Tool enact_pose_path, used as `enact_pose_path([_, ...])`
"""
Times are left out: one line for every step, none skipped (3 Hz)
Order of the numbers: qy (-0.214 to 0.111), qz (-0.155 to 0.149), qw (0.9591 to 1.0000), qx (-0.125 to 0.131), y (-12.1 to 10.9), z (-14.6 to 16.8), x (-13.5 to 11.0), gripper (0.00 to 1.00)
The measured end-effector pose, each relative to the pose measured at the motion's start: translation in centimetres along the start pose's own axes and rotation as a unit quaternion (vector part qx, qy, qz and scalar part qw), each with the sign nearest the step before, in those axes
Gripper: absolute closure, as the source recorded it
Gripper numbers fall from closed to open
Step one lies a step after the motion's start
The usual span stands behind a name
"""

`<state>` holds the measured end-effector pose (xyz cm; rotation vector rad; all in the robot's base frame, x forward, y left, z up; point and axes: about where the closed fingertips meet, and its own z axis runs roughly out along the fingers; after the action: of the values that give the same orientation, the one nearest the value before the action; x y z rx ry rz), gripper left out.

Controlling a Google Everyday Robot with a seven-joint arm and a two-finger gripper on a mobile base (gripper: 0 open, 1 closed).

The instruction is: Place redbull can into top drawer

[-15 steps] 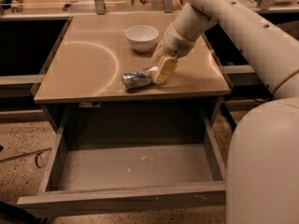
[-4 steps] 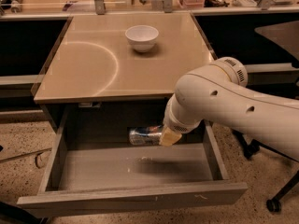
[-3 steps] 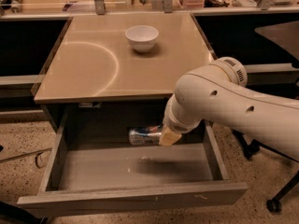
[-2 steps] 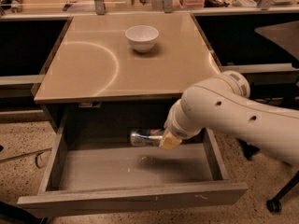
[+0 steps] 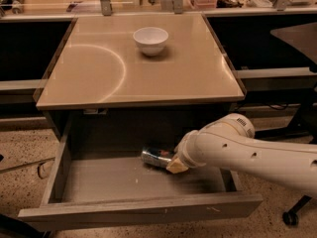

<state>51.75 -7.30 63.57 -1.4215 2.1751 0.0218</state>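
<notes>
The redbull can (image 5: 155,157) lies on its side low inside the open top drawer (image 5: 138,209), near the drawer's back, at or just above the floor. My gripper (image 5: 174,163) reaches into the drawer from the right and is at the can's right end, with its tan fingertips (image 5: 177,167) against it. The grey drawer is pulled fully out below the tan tabletop (image 5: 99,78). My white arm (image 5: 247,152) crosses the drawer's right side.
A white bowl (image 5: 151,40) stands at the back middle of the tabletop. Dark openings flank the table left and right. A shelf with clutter runs along the back. A chair base (image 5: 292,217) stands at the lower right on the speckled floor.
The arm has lowered and swung to the right. The can has gone down from mid-height over the drawer to near its floor, still at the gripper.
</notes>
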Motion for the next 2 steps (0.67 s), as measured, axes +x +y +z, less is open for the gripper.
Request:
enact_pose_path([-0.003,0.021,0.9998,-0.002,0.42,2.23,0.99,1.00])
enact_pose_path([-0.004,0.024,0.9997,-0.002,0.40,2.31,0.96,0.82])
